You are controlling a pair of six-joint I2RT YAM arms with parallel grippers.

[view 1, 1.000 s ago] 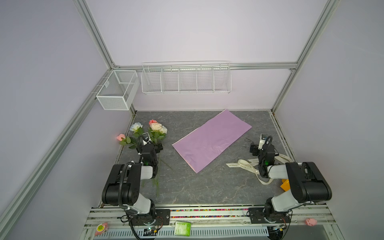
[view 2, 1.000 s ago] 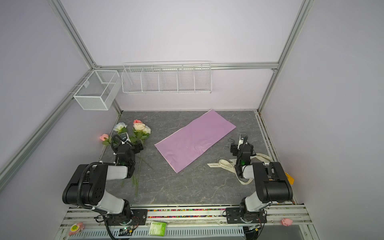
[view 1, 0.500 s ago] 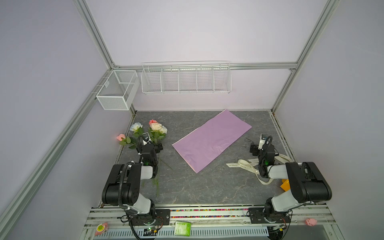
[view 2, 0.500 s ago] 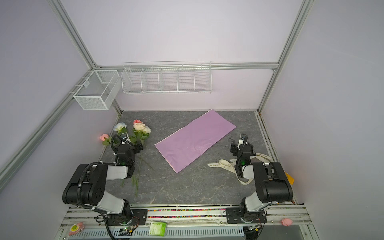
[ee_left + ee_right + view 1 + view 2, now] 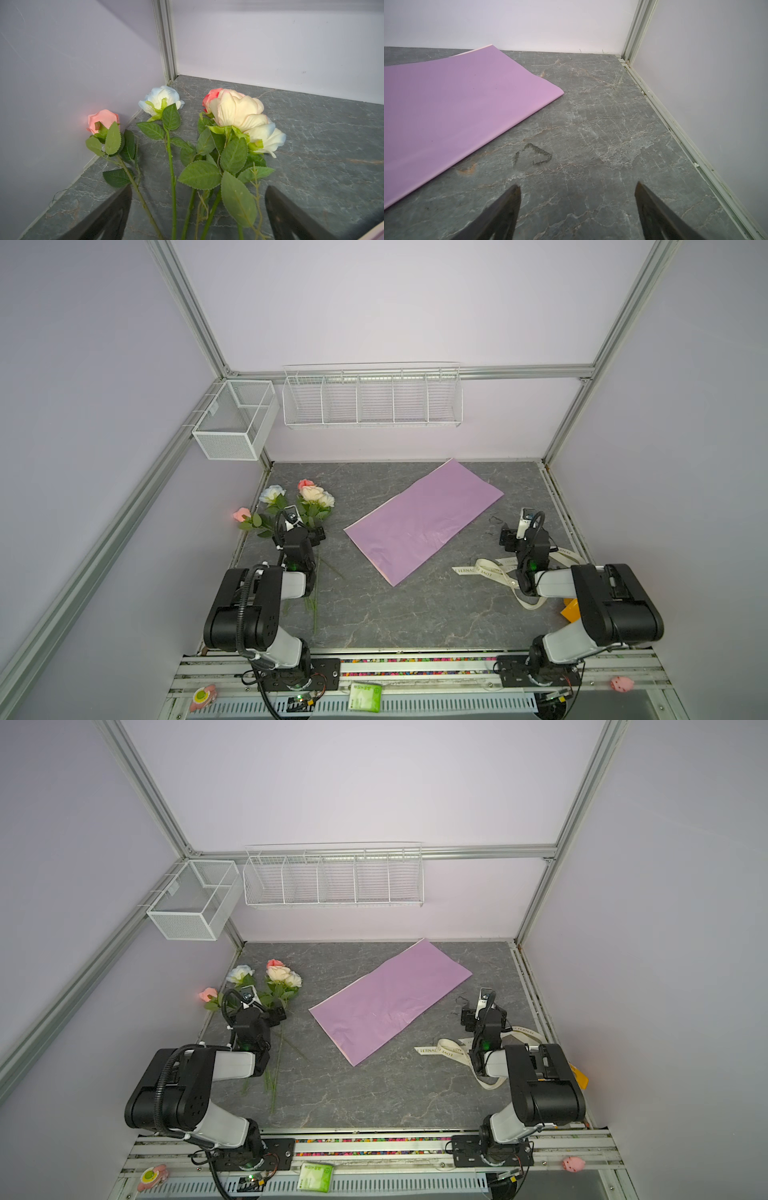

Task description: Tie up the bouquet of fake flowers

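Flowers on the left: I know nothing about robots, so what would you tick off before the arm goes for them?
1. Left gripper open: ok, jaws wide apart.
2. Stems of the bouquet of fake flowers between those jaws: ok in the left wrist view.
3. Roses gathered together: not ok, the pink rose lies apart by the wall.
4. Right gripper open and empty: ok.
5. Ribbon free to pick up: cannot tell, the right arm covers part of it.
6. Purple paper sheet clear of the flowers: ok.
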